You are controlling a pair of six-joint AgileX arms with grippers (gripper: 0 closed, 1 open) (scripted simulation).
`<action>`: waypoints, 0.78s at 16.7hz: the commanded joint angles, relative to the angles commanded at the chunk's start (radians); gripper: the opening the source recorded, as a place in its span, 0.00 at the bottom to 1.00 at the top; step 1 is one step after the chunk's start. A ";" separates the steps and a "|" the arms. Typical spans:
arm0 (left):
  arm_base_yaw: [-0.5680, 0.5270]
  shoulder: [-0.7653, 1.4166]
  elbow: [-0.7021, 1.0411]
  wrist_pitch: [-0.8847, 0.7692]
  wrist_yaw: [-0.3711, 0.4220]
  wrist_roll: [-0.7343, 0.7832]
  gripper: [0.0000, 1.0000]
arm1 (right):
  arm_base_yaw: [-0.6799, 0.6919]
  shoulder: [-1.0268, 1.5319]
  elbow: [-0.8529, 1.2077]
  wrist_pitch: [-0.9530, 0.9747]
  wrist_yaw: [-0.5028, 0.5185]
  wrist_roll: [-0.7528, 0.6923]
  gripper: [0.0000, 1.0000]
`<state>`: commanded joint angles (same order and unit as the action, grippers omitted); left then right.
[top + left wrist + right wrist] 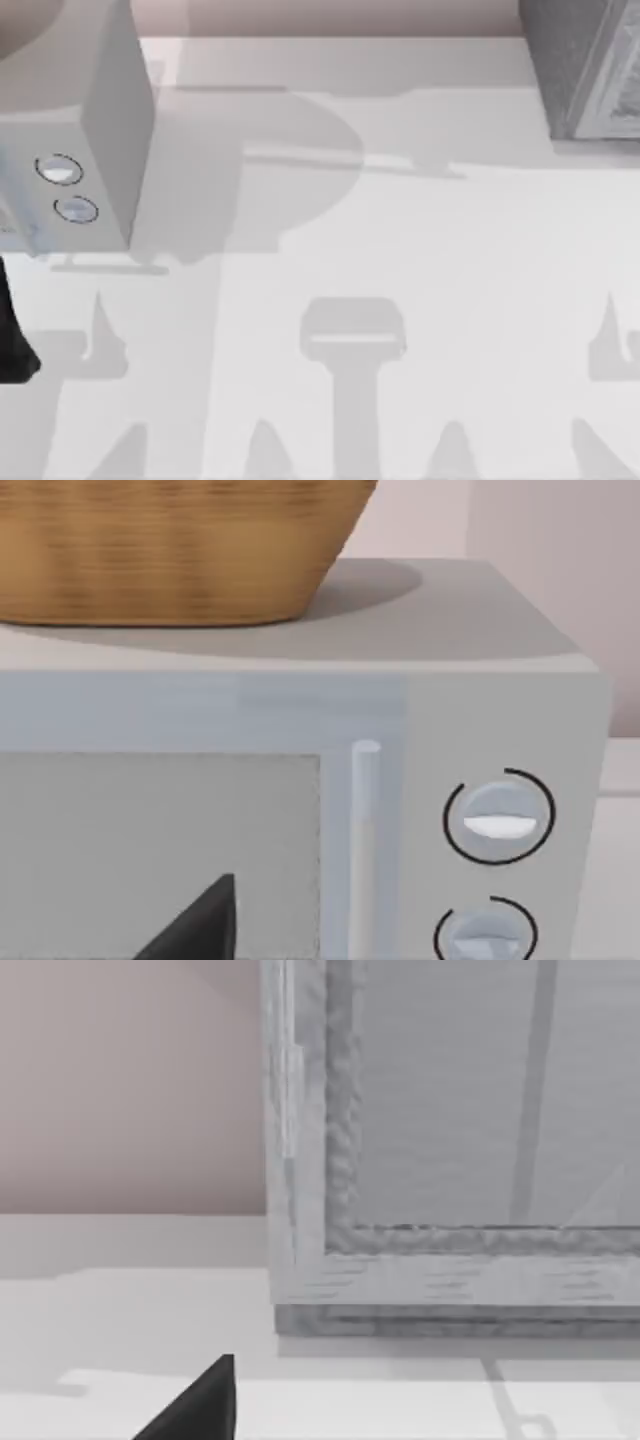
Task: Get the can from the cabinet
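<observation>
At the table's far left stands a microwave [90,130], a smooth pale grey box with a flat top. On its near face are two round dials [58,170], a slim upright door handle [365,810] and a matte grey door panel. A woven basket [170,550] of tan wicker, its sides tapering down, sits on the microwave's top, likely just stored there out of the way.

At the far right corner stands the cabinet [590,70], a grey box with a rough, mottled frame around a smooth flat door panel [480,1090]. The door looks closed, so the can, which is the thing to fetch, is presumably inside, hidden from sight.

The white tabletop [400,250] between them is smooth and bare apart from soft shadows.

The left gripper [200,925] faces the microwave door, with a single dark, wedge-shaped fingertip in sight. The right gripper [200,1400] faces the cabinet's lower corner, well placed to approach its door; it too shows just one dark fingertip. I cannot tell how far apart either gripper's fingers are. Neither appears to hold anything.
</observation>
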<state>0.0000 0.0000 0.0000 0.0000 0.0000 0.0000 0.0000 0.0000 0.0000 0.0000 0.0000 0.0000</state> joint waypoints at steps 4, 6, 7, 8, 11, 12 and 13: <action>0.000 0.000 0.000 0.000 0.000 0.000 1.00 | 0.006 0.032 0.032 -0.012 0.004 0.000 1.00; 0.000 0.000 0.000 0.000 0.000 0.000 1.00 | 0.017 0.101 0.107 -0.036 0.013 0.001 1.00; 0.000 0.000 0.000 0.000 0.000 0.000 1.00 | 0.024 0.148 0.160 -0.051 0.019 0.002 1.00; 0.000 0.000 0.000 0.000 0.000 0.000 1.00 | 0.032 0.201 0.224 -0.068 0.027 0.003 1.00; 0.000 0.000 0.000 0.000 0.000 0.000 1.00 | 0.058 0.390 0.467 -0.126 0.055 0.007 1.00; 0.000 0.000 0.000 0.000 0.000 0.000 1.00 | 0.067 0.460 0.561 -0.148 0.066 0.008 1.00; 0.000 0.000 0.000 0.000 0.000 0.000 1.00 | 0.077 0.533 0.658 -0.170 0.077 0.009 1.00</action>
<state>0.0000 0.0000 0.0000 0.0000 0.0000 0.0000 0.0766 0.5326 0.6581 -0.1698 0.0770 0.0091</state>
